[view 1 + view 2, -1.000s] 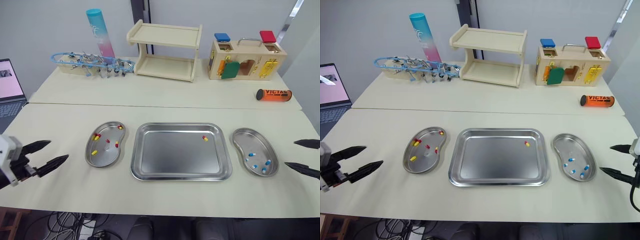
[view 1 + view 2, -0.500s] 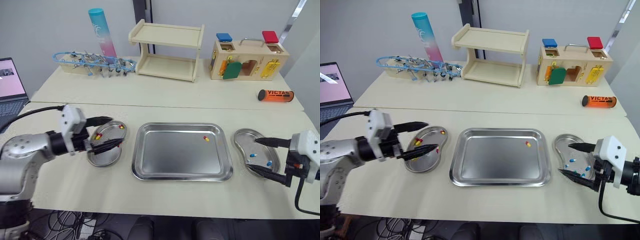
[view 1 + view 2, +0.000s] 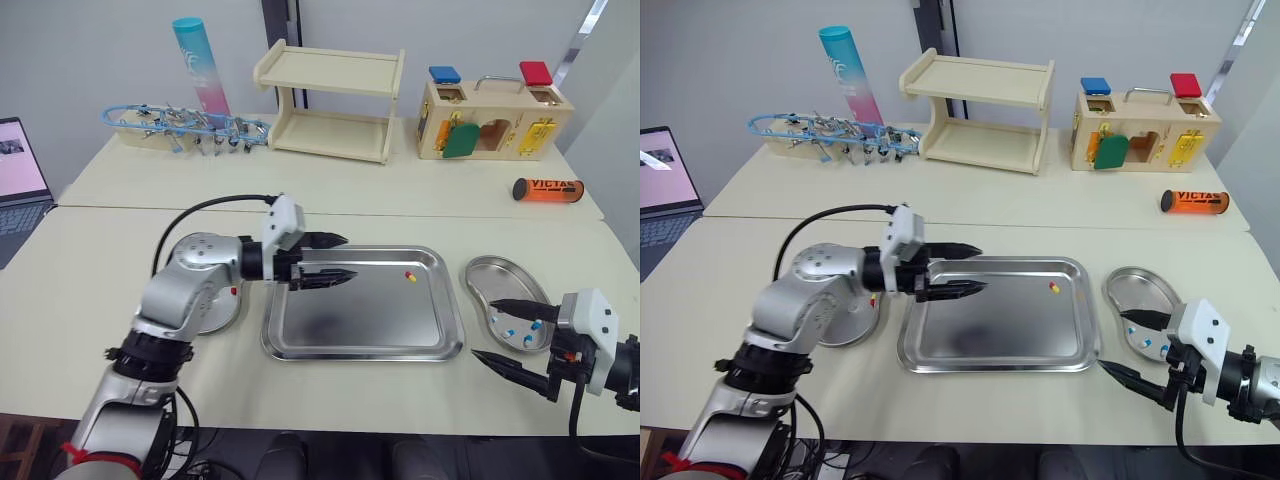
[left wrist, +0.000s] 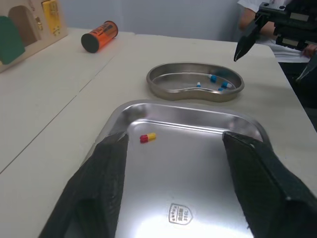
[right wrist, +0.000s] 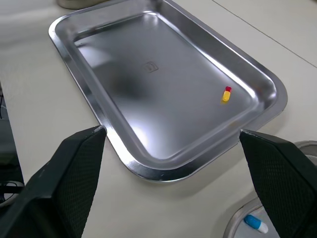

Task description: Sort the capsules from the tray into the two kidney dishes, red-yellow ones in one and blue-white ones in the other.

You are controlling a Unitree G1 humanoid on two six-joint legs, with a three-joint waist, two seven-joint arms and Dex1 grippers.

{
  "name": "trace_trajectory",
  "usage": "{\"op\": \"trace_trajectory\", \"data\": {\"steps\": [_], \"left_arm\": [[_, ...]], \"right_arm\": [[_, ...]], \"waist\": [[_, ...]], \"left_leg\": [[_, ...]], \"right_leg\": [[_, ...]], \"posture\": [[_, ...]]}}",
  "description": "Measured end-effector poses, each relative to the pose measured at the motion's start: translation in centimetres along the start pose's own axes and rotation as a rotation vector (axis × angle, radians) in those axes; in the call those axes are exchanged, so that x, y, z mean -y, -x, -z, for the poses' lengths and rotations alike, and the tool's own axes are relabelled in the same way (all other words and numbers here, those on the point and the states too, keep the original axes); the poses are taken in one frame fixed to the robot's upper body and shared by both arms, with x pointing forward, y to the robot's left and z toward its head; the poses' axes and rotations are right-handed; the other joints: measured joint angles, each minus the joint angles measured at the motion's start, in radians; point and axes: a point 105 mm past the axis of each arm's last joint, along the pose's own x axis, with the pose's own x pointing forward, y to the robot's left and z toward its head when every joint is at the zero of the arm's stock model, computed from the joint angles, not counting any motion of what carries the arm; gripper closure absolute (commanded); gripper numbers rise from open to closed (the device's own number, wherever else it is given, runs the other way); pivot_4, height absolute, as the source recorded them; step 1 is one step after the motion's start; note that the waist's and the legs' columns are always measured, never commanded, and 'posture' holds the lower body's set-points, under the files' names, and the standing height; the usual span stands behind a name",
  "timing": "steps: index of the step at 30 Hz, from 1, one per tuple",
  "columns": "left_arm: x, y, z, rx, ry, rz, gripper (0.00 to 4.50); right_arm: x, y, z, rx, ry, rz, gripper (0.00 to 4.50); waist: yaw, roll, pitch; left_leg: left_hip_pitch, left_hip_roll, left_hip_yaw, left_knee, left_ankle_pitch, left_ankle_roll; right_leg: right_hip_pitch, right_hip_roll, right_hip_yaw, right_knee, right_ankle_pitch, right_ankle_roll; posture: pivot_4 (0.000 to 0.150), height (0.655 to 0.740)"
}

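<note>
The left end effector (image 3: 348, 257) hangs over the left part of the tray (image 3: 360, 350), fingers spread wide and empty. One red-yellow capsule (image 3: 409, 276) lies near the tray's far right corner. The right end effector (image 3: 483, 328) is by the near edge of the right dish (image 3: 488, 278), also wide open and holding nothing, and blue-white capsules (image 3: 521, 326) lie in that dish.

My left gripper (image 3: 348, 257) hangs over a cream table (image 3: 90, 300). Beyond it, a seam separates this table from a second cream table (image 3: 330, 185), which is set against a pale grey wall (image 3: 90, 50). Straight beyond the gripper, on that far table, stands a two-tier wooden shelf (image 3: 330, 100). A dark upright strip (image 3: 280, 20) runs up the wall behind the shelf. Far off to the gripper's left, an open laptop (image 3: 20, 160) sits at the table's end. Far to its right, a shiny slanted strip (image 3: 585, 35) edges the wall.
</note>
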Motion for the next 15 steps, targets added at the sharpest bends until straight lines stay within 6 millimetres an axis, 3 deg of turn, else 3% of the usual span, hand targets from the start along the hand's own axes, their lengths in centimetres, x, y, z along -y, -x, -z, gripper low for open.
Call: {"op": "trace_trajectory", "data": {"steps": [7,15], "left_arm": [[-0.7,-5.4,3.0,-0.063,0.04,-0.019,1.84],[-0.8,-10.3,4.3,-0.098,0.087,-0.073,1.84]], "right_arm": [[-0.2,-0.1,0.4,0.001,0.001,0.018,0.0],[-1.0,-0.4,0.9,-0.002,-0.015,0.023,0.0]], "waist": [[0.006,0.0,0.0],[0.003,0.0,0.0]], "left_leg": [[-0.001,0.0,-0.001,0.001,0.0,0.0],[-0.001,0.0,-0.001,0.001,0.0,0.0]], "right_leg": [[0.001,0.0,-0.001,-0.001,0.0,0.0],[0.001,0.0,-0.001,0.0,0.0,0.0]], "posture": [[0.15,0.74],[0.15,0.74]]}}
